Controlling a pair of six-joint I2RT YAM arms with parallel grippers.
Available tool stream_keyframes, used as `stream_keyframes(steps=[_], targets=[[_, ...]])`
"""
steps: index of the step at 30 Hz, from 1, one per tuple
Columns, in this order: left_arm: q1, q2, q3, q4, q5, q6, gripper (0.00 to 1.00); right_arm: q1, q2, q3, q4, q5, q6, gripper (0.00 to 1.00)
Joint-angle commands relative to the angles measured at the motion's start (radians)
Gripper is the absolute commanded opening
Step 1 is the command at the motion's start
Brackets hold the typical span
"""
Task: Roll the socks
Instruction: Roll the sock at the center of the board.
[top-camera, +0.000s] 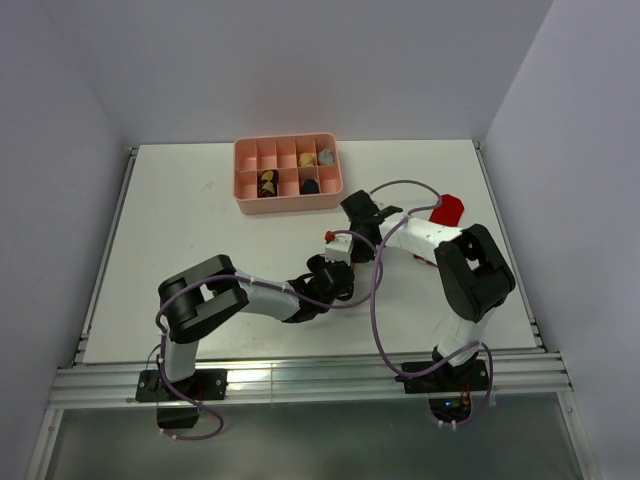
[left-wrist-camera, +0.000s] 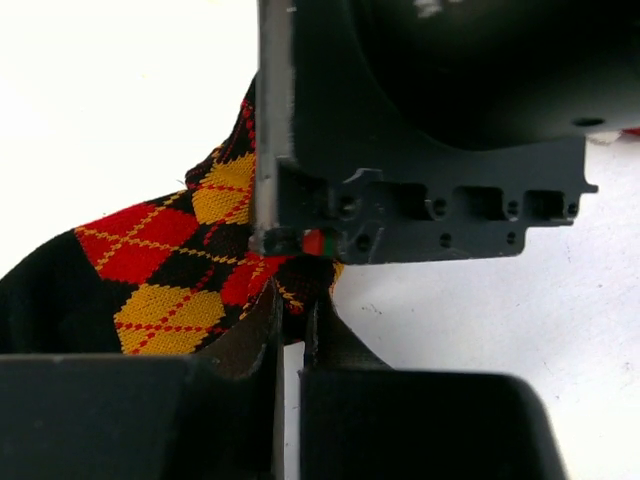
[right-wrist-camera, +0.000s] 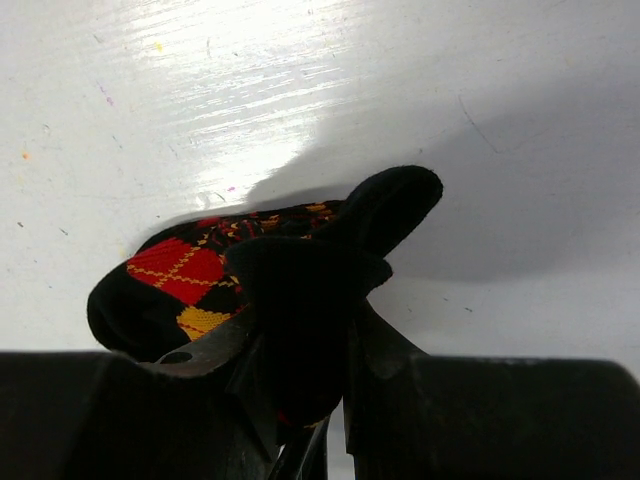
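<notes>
The black sock with red-orange argyle diamonds (left-wrist-camera: 150, 260) lies on the white table between my two grippers. My left gripper (left-wrist-camera: 290, 310) is shut on a pinch of its patterned edge. My right gripper (right-wrist-camera: 330, 330) is shut on a bunched black fold of the same sock (right-wrist-camera: 180, 270), whose black tip sticks up. In the top view the two grippers meet at mid-table, left (top-camera: 335, 270) and right (top-camera: 350, 245), and hide most of the sock. The plain red sock (top-camera: 447, 210) lies to the right, behind the right arm. The tan argyle sock is not plainly in view.
A pink compartment tray (top-camera: 240, 175) stands at the back centre with several small rolled bundles in its cells. The right gripper's black body (left-wrist-camera: 430, 130) fills the upper left wrist view. A purple cable (top-camera: 378, 300) loops over the table between the arms.
</notes>
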Motion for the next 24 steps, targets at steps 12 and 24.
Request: stream_keyframes(steps=[12,24], targets=[[0.043,-0.097,-0.219,0.017,0.15,-0.221,0.01,-0.011,-0.226,-0.037,0.14,-0.102,0.1,0.54],[0.146,-0.105,-0.346,0.155,0.303,-0.383,0.01,-0.074,-0.379,-0.306,0.393,-0.228,0.031,0.55]])
